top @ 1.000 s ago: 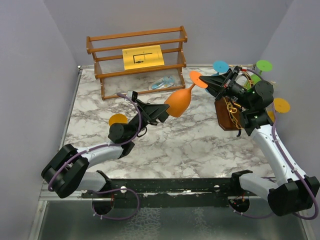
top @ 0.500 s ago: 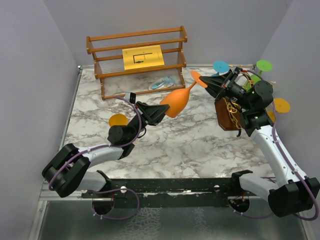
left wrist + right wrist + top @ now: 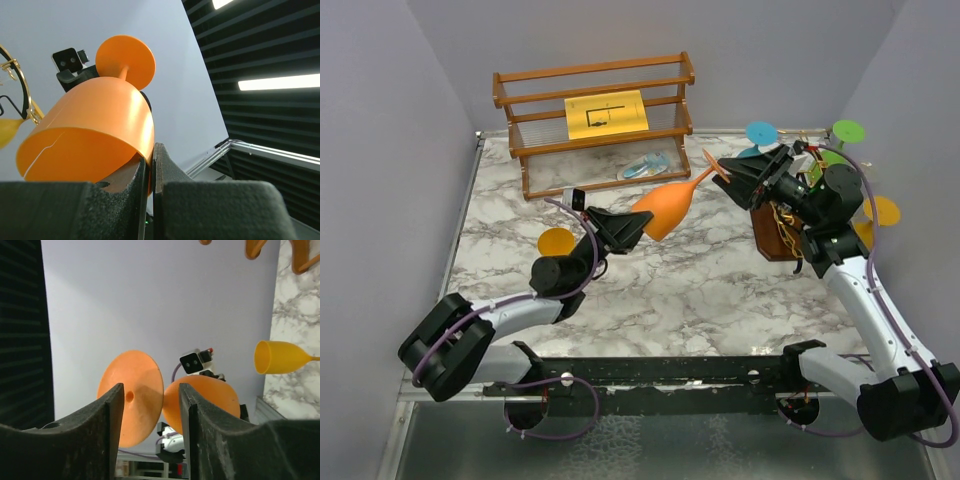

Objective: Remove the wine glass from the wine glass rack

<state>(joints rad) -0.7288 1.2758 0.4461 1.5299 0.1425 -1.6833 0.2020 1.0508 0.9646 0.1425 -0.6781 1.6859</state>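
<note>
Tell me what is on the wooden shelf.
A yellow sheet covers part of the middle tiers of the shelf; a clear bluish item lies on the bottom tier. Anything behind the sheet is hidden.

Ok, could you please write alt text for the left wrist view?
An orange wine glass fills the view, its bowl rim pinched in the shut left gripper. Its round foot points away, against a pale wall.
</note>
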